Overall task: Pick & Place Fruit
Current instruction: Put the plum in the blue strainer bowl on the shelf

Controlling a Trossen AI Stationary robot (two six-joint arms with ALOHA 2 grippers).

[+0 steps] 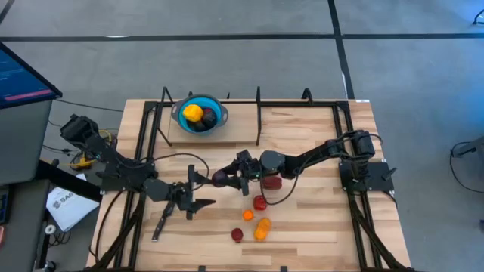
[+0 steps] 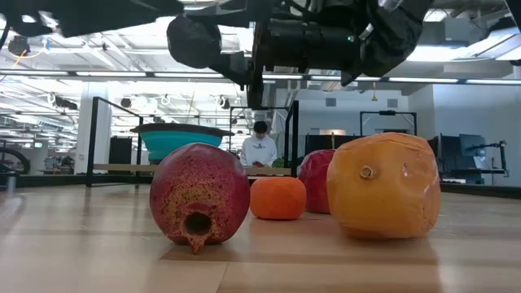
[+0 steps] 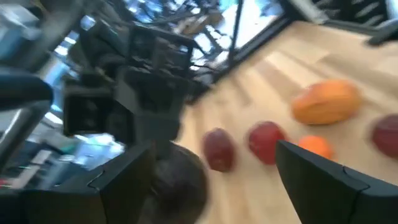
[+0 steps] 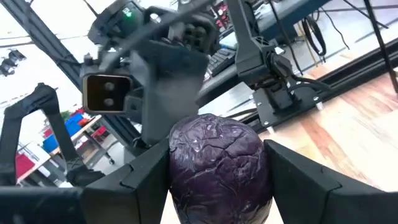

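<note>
While the left gripper (image 1: pixel 198 202) hovers over the left-centre of the wooden table (image 1: pixel 302 234), its two fingers stand apart with nothing between them. Behind it on the board lies the slim dark knife (image 1: pixel 160 225), apart from the fingers. Just ahead of its tips, toward the table centre, is the right gripper (image 1: pixel 224 178), whose fingers are clamped on a dark purple fruit (image 4: pixel 217 167); in the right wrist view the wrinkled purple body sits squarely between both dark fingers, touching each. The two grippers face each other, near but not touching.

Beyond the left gripper, toward the far edge of the table, stands the blue bowl (image 1: pixel 221 115) with a yellow fruit (image 1: pixel 193 113) and dark fruits inside it.

Beside the right gripper's wrist, directly under the right arm, a dark red fruit (image 1: pixel 272 182) rests on the board. Nearer the front edge from the right gripper lies a loose cluster: a red fruit (image 1: pixel 259 202), a small orange fruit (image 1: pixel 247 215), a larger orange-yellow fruit (image 1: pixel 262 228) and a pomegranate-like dark red fruit (image 1: pixel 237 235). In the low view these stand on the table surface, with the pomegranate-like one nearest the camera.

A person (image 2: pixel 260 146) is visible in the room far behind the table.
</note>
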